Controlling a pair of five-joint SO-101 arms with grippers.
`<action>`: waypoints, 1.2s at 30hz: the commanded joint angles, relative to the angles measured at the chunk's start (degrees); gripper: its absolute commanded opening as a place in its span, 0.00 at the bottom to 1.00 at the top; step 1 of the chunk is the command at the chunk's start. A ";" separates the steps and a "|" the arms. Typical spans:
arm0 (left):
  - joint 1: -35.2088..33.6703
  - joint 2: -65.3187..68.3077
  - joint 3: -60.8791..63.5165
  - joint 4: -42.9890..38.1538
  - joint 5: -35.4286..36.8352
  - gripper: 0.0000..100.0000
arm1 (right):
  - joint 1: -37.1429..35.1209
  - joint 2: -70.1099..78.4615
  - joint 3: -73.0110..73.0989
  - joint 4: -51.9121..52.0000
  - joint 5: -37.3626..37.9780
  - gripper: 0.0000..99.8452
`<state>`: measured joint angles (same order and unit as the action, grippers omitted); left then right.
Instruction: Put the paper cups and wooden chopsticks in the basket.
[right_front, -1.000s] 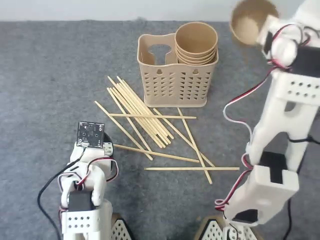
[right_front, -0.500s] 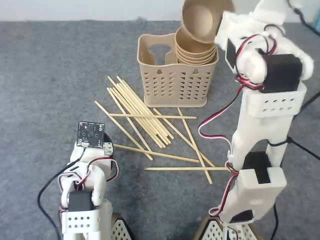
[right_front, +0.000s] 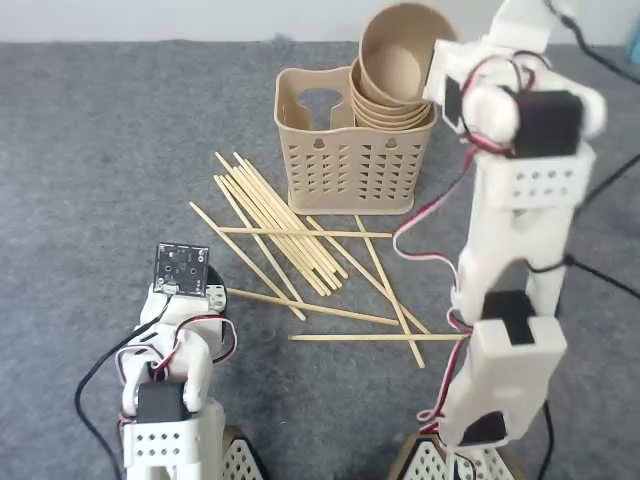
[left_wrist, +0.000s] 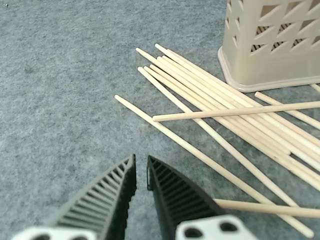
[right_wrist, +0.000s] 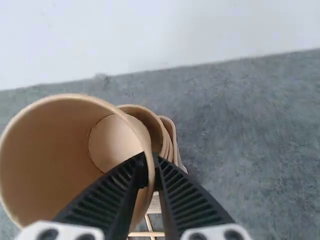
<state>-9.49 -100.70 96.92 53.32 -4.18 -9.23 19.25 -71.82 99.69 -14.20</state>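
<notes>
A paper cup is pinched at its rim by the right gripper, one finger inside the wall and one outside, pressed tight on it. In the high view the cup is held tilted, mouth turned up and toward the camera, directly over the stack of cups that is seated in the basket, in the compartment nearer the right arm. Whether the held cup touches the top of the stack cannot be told. In the right wrist view the paper cup is seen from above its mouth, with the rims of the stack just behind it. The basket is stood upright on the grey mat, at the far side from the arm bases. The chopsticks are left on the mat in front of the basket, between it and the arms: most are laid in a loose diagonal bundle, and a few are crossed over or spread apart toward the right arm's side. In the left wrist view the chopsticks are seen running close to the foot of the basket. The left gripper is kept low over bare mat near the chopstick ends, its fingers drawn almost together with a thin slit between them and nothing held. The left arm is folded back near its base, well apart from the basket.
</notes>
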 joint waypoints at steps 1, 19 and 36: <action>-0.26 -0.88 -0.22 -1.49 -0.62 0.04 | -0.22 1.63 -1.49 -0.48 2.11 0.01; -0.26 -0.88 -0.22 -1.58 -0.62 0.04 | -0.22 -10.33 -5.27 3.30 5.63 0.18; -0.26 -0.88 -0.22 -1.41 -0.62 0.04 | -0.22 -41.63 54.68 -9.54 5.45 0.01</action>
<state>-9.41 -100.70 96.92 53.32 -4.18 -9.49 -15.47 -28.84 97.05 -9.27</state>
